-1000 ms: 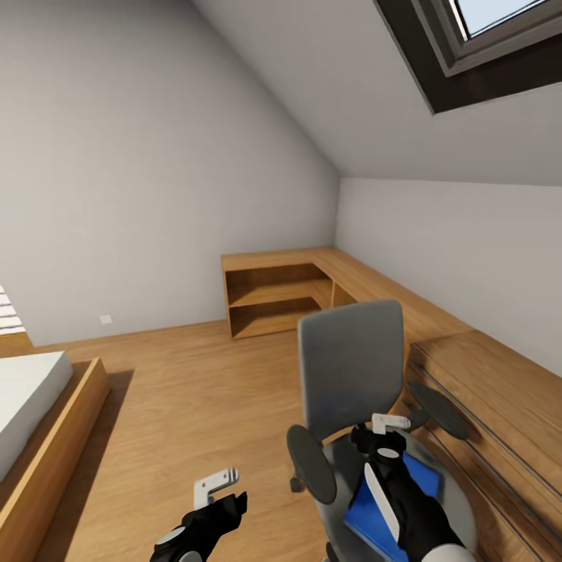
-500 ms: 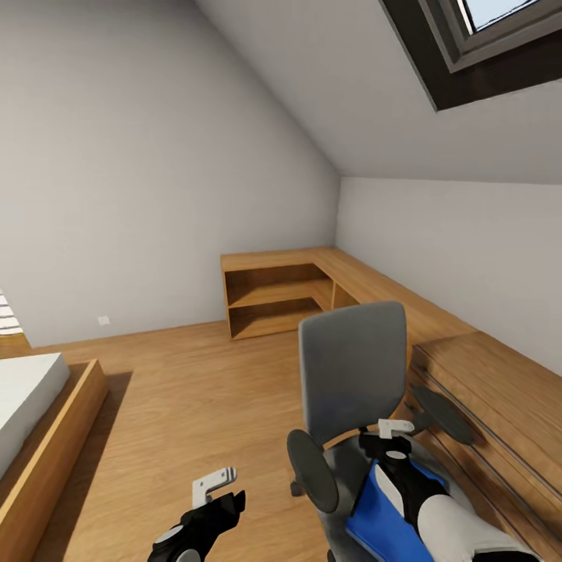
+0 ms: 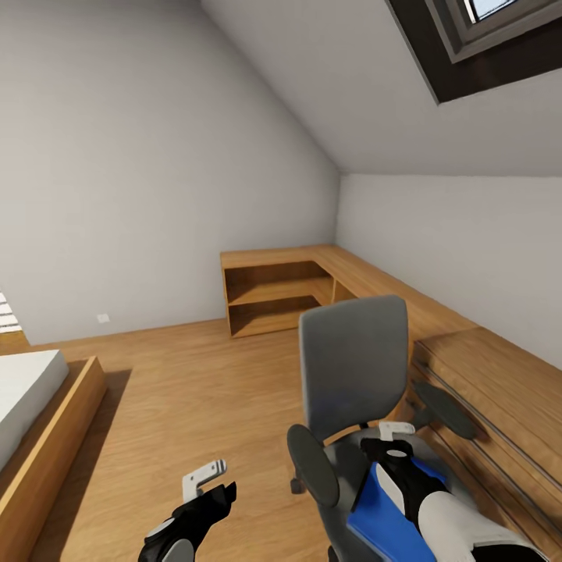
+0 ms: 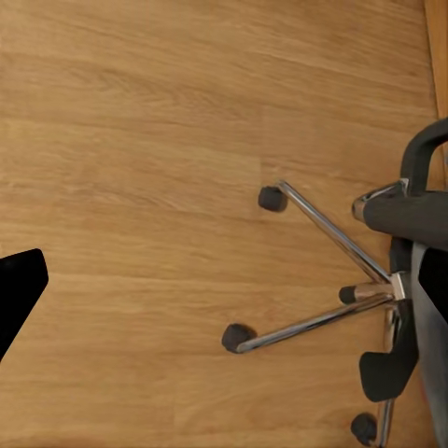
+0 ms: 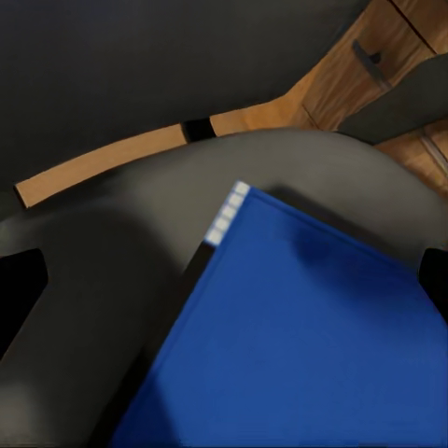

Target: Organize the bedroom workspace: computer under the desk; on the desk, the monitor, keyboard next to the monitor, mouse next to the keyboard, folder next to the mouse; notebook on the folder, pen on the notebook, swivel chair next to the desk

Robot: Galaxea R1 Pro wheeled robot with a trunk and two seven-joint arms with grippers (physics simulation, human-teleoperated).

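The grey swivel chair (image 3: 353,367) stands in front of me to the right, its back towards the room's far corner. A bright blue folder (image 3: 380,515) lies flat on its seat. My right gripper (image 3: 394,439) hovers open just above the folder's far end. In the right wrist view the folder (image 5: 299,336) lies close below, with a dark fingertip (image 5: 19,299) at one side and another at the opposite side. My left gripper (image 3: 204,478) hangs open over the wooden floor left of the chair. Its wrist view looks down on the chair's chrome base (image 4: 359,280) and casters.
Low light wooden cabinets (image 3: 492,390) run along the right wall, close behind the chair, and end in an open shelf unit (image 3: 273,300) in the corner. A bed with a wooden frame (image 3: 47,437) sits at the left. Bare wooden floor (image 3: 187,390) lies between.
My right gripper has sunk a little closer to the folder. The left gripper has moved slightly left. The view has tilted a little.
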